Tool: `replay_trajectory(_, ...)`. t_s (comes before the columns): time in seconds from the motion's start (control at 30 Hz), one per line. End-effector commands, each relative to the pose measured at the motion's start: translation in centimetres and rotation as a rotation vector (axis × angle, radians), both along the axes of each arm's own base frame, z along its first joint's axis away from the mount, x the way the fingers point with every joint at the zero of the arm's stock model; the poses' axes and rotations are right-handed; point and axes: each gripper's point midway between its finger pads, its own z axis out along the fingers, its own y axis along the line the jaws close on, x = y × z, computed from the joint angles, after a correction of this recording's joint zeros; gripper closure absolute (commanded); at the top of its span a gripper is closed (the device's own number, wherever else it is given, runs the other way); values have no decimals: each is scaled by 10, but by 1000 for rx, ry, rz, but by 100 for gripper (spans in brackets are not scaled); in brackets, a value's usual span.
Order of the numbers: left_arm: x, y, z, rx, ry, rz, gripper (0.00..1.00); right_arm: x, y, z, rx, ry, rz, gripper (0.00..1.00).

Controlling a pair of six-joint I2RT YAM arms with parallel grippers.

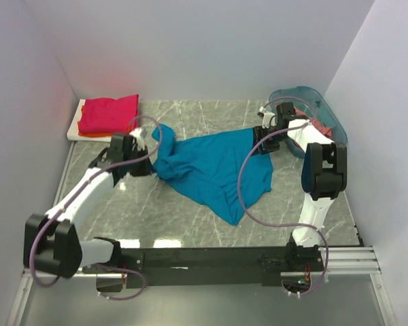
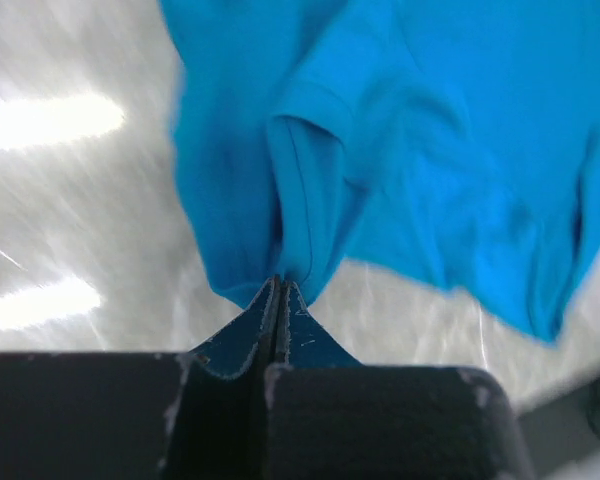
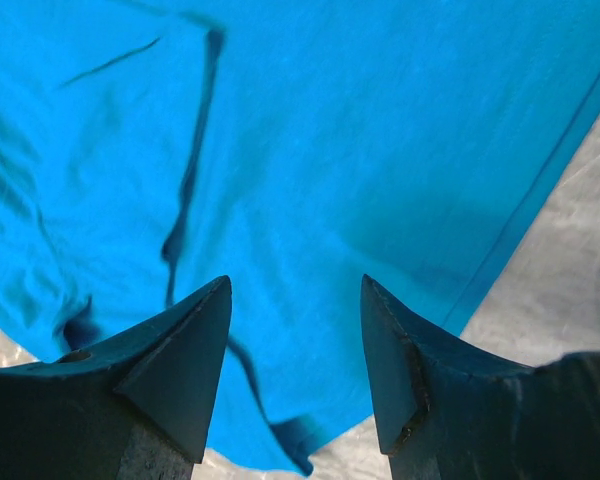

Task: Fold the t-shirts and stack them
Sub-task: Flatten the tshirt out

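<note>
Basket: translucent teal basket (image 1: 332,114) at the far right of the bench (image 1: 190,227), salmon-pink cloth (image 1: 319,126) inside.
Board: white board (image 1: 74,129), far left, carries the magenta-red t-shirt (image 1: 109,113) over the orange t-shirt (image 1: 103,134).
Shirt: teal-blue t-shirt (image 1: 214,166) lies crumpled mid-bench.
Left: left end effector (image 2: 280,288) is clenched on its bunched left edge.
Right: right end effector (image 3: 295,292) is released, jaws apart over its right edge.

Teal shirt (image 1: 214,166) noted as plain teal-blue, no print; hem line seen as darker blue in the right wrist view. Magenta shirt (image 1: 109,112) plain magenta-red. Orange shirt (image 1: 98,134) seen only as a thin orange edge. Board (image 1: 73,129) white. Basket (image 1: 323,109) translucent teal, salmon-pink cloth (image 1: 319,127) seen through it. Table (image 1: 190,115) grey marble, pale veining. Arms (image 1: 88,190) white and black, cables (image 1: 240,182) purple. Left gripper (image 2: 280,285) and right gripper (image 3: 295,290) black.
</note>
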Motion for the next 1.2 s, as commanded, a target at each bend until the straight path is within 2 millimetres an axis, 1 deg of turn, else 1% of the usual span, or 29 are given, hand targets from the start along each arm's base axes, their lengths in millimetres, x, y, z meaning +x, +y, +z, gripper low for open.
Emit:
replay_trajectory(0.0,-43,-26,-2,-195,88,-65,100,-6,5,33,20,-105,69,39)
replay_trajectory(0.03,-53,-31,-4,-239,129,-61,100,-11,7,35,28,-106,86,39)
replay_trajectory(0.07,-67,-35,-6,-278,156,-68,100,-15,9,43,33,-134,119,39)
replay_trajectory(0.13,-89,-46,-1,-360,213,-87,99,-26,13,43,35,-134,152,39)
replay_trajectory(0.17,-101,-47,2,-387,206,-92,100,-28,15,51,36,-162,173,39)
replay_trajectory(0.2,-107,-49,5,-412,203,-96,99,-33,19,50,40,-159,187,39)
replay_trajectory(0.23,-117,-55,9,-456,230,-102,99,-38,21,52,46,-157,201,39)
replay_trajectory(0.3,-131,-58,14,-485,229,-114,99,-44,28,57,61,-165,239,39)
replay_trajectory(0.33,-137,-58,14,-498,253,-100,99,-52,37,57,67,-156,272,39)
replay_trajectory(0.4,-144,-56,13,-498,257,-88,99,-62,50,61,74,-167,334,39)
replay_trajectory(0.43,-146,-53,7,-477,274,-65,99,-70,62,61,71,-170,380,39)
replay_trajectory(0.47,-148,-50,2,-462,297,-48,99,-72,67,66,64,-195,406,39)
replay_trajectory(0.5,-150,-50,-2,-459,316,-43,100,-77,71,66,58,-201,423,39)
replay_trajectory(0.57,-159,-54,-9,-465,369,-66,99,-86,83,74,66,-238,490,38)
replay_trajectory(0.6,-162,-56,-11,-468,385,-72,99,-96,88,75,87,-227,528,38)
replay_trajectory(0.63,-170,-62,-14,-467,408,-94,99,-105,96,80,123,-240,575,38)
replay_trajectory(0.67,-172,-65,-14,-463,409,-107,99,-114,105,85,127,-272,646,38)
replay_trajectory(0.73,-181,-75,-14,-447,429,-154,99,-135,116,85,159,-271,741,38)
replay_trajectory(0.77,-184,-78,-12,-441,429,-182,99,-142,122,91,168,-331,832,38)
replay_trajectory(0.8,-185,-82,-9,-436,423,-208,99,-158,130,90,194,-339,906,38)
replay_trajectory(0.83,-186,-88,-4,-421,414,-244,99,-169,142,100,250,-435,1028,38)
replay_trajectory(0.9,-186,-86,-3,-378,407,-252,99,-191,156,104,312,-521,1186,36)
replay_trajectory(0.93,-187,-88,0,-366,408,-265,99,-192,163,106,320,-599,1258,35)
replay_trajectory(0.97,-187,-89,1,-361,409,-269,99,-190,169,108,308,-634,1286,35)
replay_trajectory(1.0,-188,-89,2,-357,407,-270,99,-195,183,109,303,-662,1346,34)
replay_trajectory(1.07,-190,-89,5,-355,398,-275,100,-191,197,100,269,-653,1402,34)
replay_trajectory(1.1,-191,-88,5,-356,398,-270,99,-184,204,104,235,-678,1425,34)
replay_trajectory(1.13,-193,-88,5,-359,395,-272,99,-187,216,102,227,-680,1455,34)
replay_trajectory(1.17,-193,-88,6,-361,391,-274,99,-183,223,97,212,-677,1458,34)
